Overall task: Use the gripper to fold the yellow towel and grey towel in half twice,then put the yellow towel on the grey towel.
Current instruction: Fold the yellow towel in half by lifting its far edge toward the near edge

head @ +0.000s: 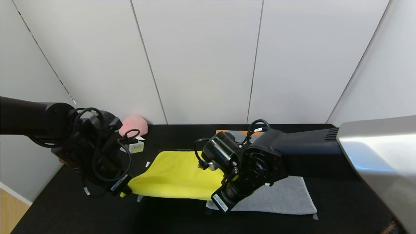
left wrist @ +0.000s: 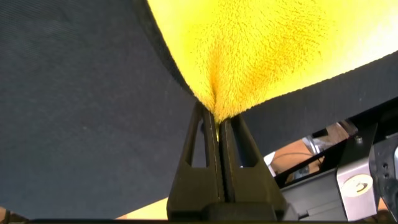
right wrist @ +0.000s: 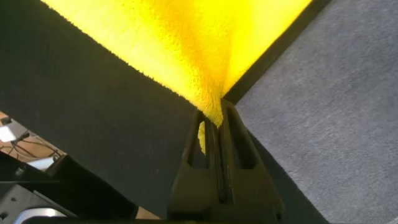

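The yellow towel point(head: 175, 174) hangs between my two grippers over the black table, its near edge lifted. My left gripper point(head: 125, 192) is shut on the towel's near left corner; in the left wrist view the gripper point(left wrist: 216, 119) pinches the yellow cloth point(left wrist: 261, 50). My right gripper point(head: 217, 195) is shut on the near right corner; in the right wrist view the gripper point(right wrist: 214, 118) pinches the yellow cloth point(right wrist: 180, 43). The grey towel point(head: 279, 196) lies flat on the table at the right, mostly under my right arm, its orange band point(head: 227, 132) at the far end. It also shows in the right wrist view point(right wrist: 336, 106).
A pink plush peach point(head: 134, 124) and a small white box point(head: 136, 147) sit at the far left of the black table point(head: 169, 214). White wall panels stand behind. The table's left edge drops to a wooden floor point(head: 9, 211).
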Robot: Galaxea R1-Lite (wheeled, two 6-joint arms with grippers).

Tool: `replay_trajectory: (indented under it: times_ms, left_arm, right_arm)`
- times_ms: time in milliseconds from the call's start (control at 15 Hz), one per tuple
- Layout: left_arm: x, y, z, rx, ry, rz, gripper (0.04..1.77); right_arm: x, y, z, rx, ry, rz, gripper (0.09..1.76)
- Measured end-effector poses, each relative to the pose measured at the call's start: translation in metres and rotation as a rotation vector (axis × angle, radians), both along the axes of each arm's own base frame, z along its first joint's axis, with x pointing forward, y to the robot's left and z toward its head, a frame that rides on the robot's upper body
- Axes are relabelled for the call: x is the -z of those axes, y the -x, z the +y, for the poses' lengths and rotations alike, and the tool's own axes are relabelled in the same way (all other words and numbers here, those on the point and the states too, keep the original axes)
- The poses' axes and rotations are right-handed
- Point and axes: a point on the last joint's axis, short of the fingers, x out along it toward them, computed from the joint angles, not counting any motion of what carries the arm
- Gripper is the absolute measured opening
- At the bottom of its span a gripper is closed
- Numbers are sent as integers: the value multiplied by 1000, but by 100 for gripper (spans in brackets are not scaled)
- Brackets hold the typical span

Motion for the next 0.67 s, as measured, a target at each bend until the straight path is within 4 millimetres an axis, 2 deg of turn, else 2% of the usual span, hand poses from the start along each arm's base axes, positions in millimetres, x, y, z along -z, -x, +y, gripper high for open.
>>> replay_trajectory:
  times_ms: [467,667]
  left_arm:
    - [-18,-12,3,-70,18,-119,12]
    - [-22,-19,3,-104,31,-171,12]
  right_arm:
    - [-26,-24,5,108,-97,-110,11]
    - [-25,-37,13,146,-147,-202,11]
